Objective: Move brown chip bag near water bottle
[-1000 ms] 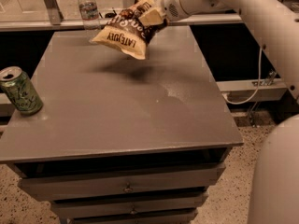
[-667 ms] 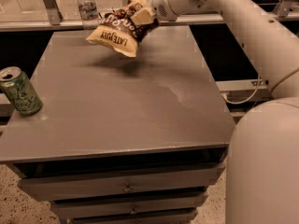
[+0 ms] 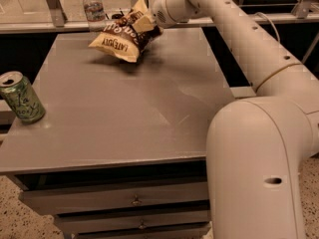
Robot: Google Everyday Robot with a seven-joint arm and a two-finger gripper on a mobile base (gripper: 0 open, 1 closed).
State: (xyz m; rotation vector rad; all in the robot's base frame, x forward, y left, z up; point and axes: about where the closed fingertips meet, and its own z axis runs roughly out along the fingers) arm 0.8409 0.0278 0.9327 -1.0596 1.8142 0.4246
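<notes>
Partly hidden — jaws pinch brown chip bag (image 3: 118,40) aloft.

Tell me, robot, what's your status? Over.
Gripper at far edge of table, shut on bag. Bag in the air, close beside bottle. Can far off, nothing in the way. Over.

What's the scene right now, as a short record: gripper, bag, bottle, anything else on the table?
brown chip bag: tilted, lifted off the table, shadow beneath it
gripper: shut on the bag's right end, above the table's far side
water bottle: upright at the far edge, just left of the bag
green can: upright at the table's near-left edge, far from the bag
</notes>
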